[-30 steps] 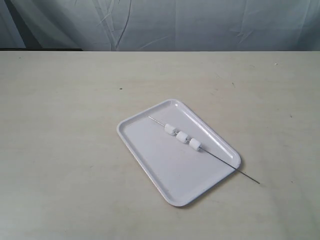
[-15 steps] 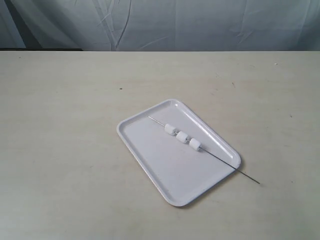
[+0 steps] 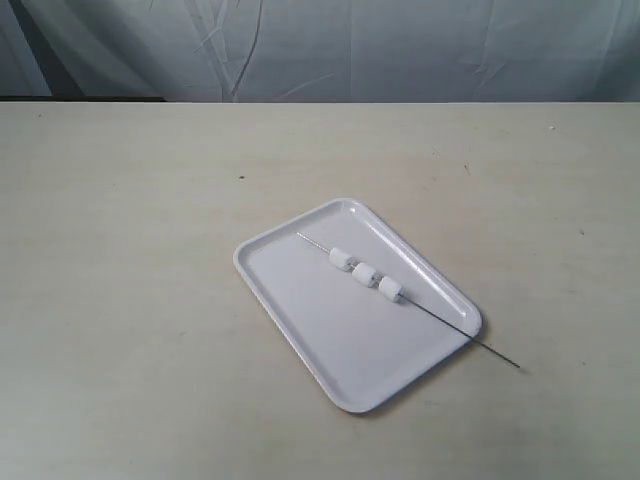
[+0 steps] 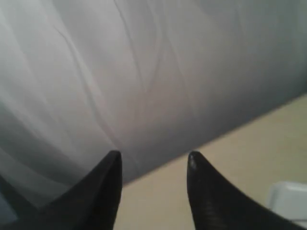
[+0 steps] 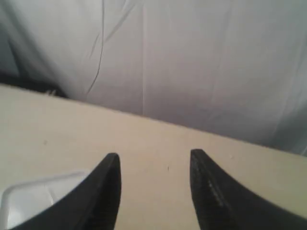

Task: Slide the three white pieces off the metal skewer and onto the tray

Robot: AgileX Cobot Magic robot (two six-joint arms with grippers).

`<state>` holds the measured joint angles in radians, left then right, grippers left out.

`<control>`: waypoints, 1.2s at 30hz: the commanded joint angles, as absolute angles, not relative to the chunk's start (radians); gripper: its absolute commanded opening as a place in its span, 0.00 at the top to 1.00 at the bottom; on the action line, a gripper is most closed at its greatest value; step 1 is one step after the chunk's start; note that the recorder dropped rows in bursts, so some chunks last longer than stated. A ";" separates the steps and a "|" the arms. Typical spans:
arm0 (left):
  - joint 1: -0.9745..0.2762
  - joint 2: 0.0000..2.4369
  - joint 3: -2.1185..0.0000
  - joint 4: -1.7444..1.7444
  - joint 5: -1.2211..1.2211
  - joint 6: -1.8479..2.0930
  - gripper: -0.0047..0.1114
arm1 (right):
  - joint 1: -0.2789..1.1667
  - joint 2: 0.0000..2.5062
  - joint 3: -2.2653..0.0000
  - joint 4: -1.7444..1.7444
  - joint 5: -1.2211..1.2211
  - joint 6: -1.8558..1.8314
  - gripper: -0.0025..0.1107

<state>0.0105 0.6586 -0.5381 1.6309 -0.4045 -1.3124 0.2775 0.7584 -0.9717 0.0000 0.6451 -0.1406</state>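
The tray (image 3: 330,345) lies flat on the table (image 3: 120,260), a little right of centre and turned at a slant, one short end towards the far left and the other towards the near right. In it lies the skewer (image 3: 441,318), running along the tray's right-hand long side from a bright tip near the far corner down to the near-right end. There it crosses the rim, and its last stretch reaches out over the bare table. It is so thin that its far part is hard to pick out against the white tray.

Three white pieces (image 3: 365,272) are threaded on it in a close row over the far half of the tray. Whether they touch each other cannot be made out.

Both arms are outside the exterior view. The left claw (image 4: 153,154) shows only as two dark pointed fingers, cut off at the picture's edge. They stand apart with nothing between them and hold nothing. Behind them is grey, creased cloth (image 4: 144,72), a strip of table and a blurred white corner of the tray (image 4: 288,201).

The right claw (image 5: 154,154) is spread just as plainly — nothing between its fingers either. Past one finger part of the tray (image 5: 29,201) comes into view, cut off by the frame, and the skewer's tip shows faintly on it, but the pieces fall outside this view. The same creased cloth hangs behind the table's far edge.
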 commanded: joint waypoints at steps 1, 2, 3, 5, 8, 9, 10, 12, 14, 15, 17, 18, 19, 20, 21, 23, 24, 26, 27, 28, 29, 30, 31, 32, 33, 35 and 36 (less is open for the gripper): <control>-0.017 0.904 -0.564 1.744 -0.627 -1.492 0.60 | 0.356 0.963 -1.086 -0.010 0.867 -0.190 0.58; -0.023 0.956 -0.564 1.744 -0.655 -1.492 0.60 | 0.372 1.016 -1.097 -0.010 0.903 -0.195 0.58; -0.027 1.005 -0.564 1.744 -0.675 -1.492 0.60 | 0.385 1.066 -1.103 -0.007 0.936 -0.211 0.58; -0.037 1.093 -0.564 1.744 -0.690 -1.512 0.60 | 0.394 1.168 -1.103 0.020 1.012 -0.269 0.58; -0.069 1.202 -0.564 1.744 -0.715 -1.520 0.60 | 0.394 1.303 -1.103 0.052 1.088 -0.324 0.58; -0.084 1.230 -0.564 1.744 -0.711 -1.520 0.60 | 0.394 1.343 -1.103 0.054 1.089 -0.325 0.58; -0.106 1.265 -0.564 1.744 -0.699 -1.513 0.60 | 0.394 1.371 -1.103 0.061 1.089 -0.328 0.58; -0.160 1.326 -0.564 1.744 -0.664 -1.483 0.60 | 0.394 1.431 -1.103 0.085 1.090 -0.372 0.58; -0.220 1.377 -0.565 1.744 -0.622 -1.418 0.60 | 0.394 1.484 -1.102 0.090 1.095 -0.402 0.58; -0.244 1.396 -0.568 1.744 -0.605 -1.392 0.60 | 0.394 1.510 -1.102 0.090 1.095 -0.411 0.58; -0.301 1.438 -0.580 1.744 -0.564 -1.387 0.60 | 0.394 1.553 -1.102 0.090 1.095 -0.416 0.58; -0.322 1.454 -0.589 1.744 -0.556 -1.387 0.60 | 0.394 1.577 -1.102 0.090 1.095 -0.419 0.58; -0.350 1.474 -0.597 1.744 -0.550 -1.378 0.60 | 0.394 1.601 -1.102 0.090 1.095 -0.421 0.58; -0.367 1.485 -0.606 1.744 -0.544 -1.370 0.59 | 0.394 1.619 -1.102 0.090 1.095 -0.429 0.58; -0.388 1.496 -0.612 1.744 -0.538 -1.368 0.59 | 0.394 1.640 -1.102 0.090 1.093 -0.442 0.58; -0.421 1.509 -0.631 1.744 -0.511 -1.368 0.59 | 0.394 1.676 -1.102 0.095 1.090 -0.449 0.58; -0.430 1.513 -0.641 1.744 -0.504 -1.373 0.59 | 0.394 1.696 -1.102 0.095 1.087 -0.449 0.58; -0.441 1.522 -0.658 1.744 -0.502 -1.386 0.59 | 0.394 1.737 -1.099 0.095 1.087 -0.461 0.58; -0.441 1.525 -0.667 1.744 -0.523 -1.394 0.59 | 0.394 1.757 -1.093 0.095 1.087 -0.476 0.58; -0.441 1.527 -0.675 1.744 -0.532 -1.404 0.59 | 0.394 1.768 -1.082 0.095 1.079 -0.487 0.58; -0.441 1.527 -0.678 1.744 -0.535 -1.414 0.59 | 0.394 1.778 -1.071 0.101 1.067 -0.499 0.58; -0.441 1.527 -0.683 1.744 -0.535 -1.417 0.59 | 0.394 1.789 -1.050 0.112 1.047 -0.509 0.58; -0.441 1.527 -0.683 1.744 -0.535 -1.417 0.59 | 0.394 1.795 -1.037 0.121 1.030 -0.516 0.58; -0.441 1.527 -0.683 1.744 -0.535 -1.417 0.59 | 0.394 1.797 -1.023 0.130 1.012 -0.527 0.58; -0.441 1.527 -0.683 1.744 -0.535 -1.417 0.59 | 0.394 1.801 -1.002 0.141 0.985 -0.534 0.58; -0.441 1.527 -0.683 1.744 -0.535 -1.417 0.59 | 0.394 1.801 -0.974 0.149 0.951 -0.553 0.58; -0.441 1.527 -0.683 1.744 -0.533 -1.417 0.59 | 0.394 1.801 -0.953 0.152 0.933 -0.564 0.58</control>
